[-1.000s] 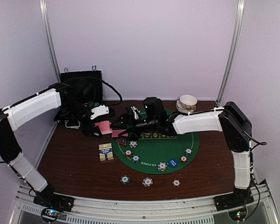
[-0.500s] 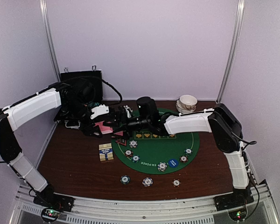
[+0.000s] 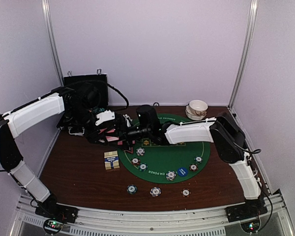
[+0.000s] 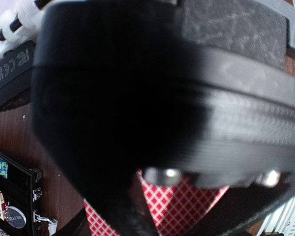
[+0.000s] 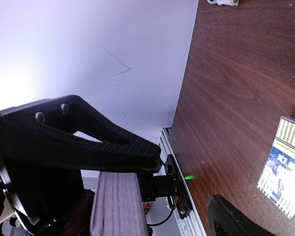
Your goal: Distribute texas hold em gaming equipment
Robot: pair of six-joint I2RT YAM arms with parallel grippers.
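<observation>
plainly, the pink-backed playing cards [image 4: 179, 204] sit clamped in the left gripper [image 3: 102, 132], its fingers closed tight on them, and they show as a red-checked patch just below a dark blurred shape that fills most of the left wrist view. the right gripper [image 3: 122, 129] stretches across the green felt mat [image 3: 162, 164], its jaws standing wide with the cards between them; one pad [image 5: 115, 204] shows well apart from the other. the cards lie between its open fingers, so near the left arm that the two grippers almost meet. the left arm is the nearer, since it holds them. which way the cards' long edge runs i cannot tell. the likely step is a handover or peeling off a card.
</observation>
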